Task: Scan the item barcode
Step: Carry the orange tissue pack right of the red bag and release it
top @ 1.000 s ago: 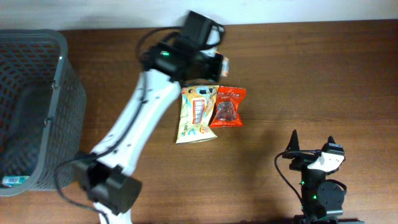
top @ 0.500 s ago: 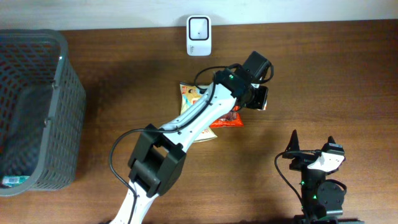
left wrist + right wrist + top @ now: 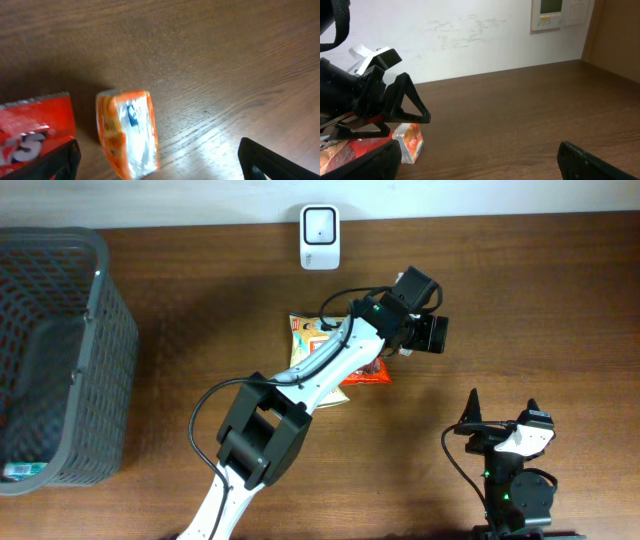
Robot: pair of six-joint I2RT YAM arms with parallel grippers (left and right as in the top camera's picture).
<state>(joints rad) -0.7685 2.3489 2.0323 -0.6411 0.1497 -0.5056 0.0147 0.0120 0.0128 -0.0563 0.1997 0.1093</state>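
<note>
Orange snack packet (image 3: 129,140) lay loose on the wooden worktop (image 3: 225,60), just beside a red packet (image 3: 30,130) and between the widely parted fingers of the left hand (image 3: 159,145). The right hand (image 3: 502,405), also open, sat well apart. A white barcode scanner (image 3: 319,223) stood at the rear edge.

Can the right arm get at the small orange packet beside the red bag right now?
Probably not cleanly. The orange packet lies free on the table, but the left gripper hangs open just above it, so the right gripper would likely bump it on the way in.
</note>
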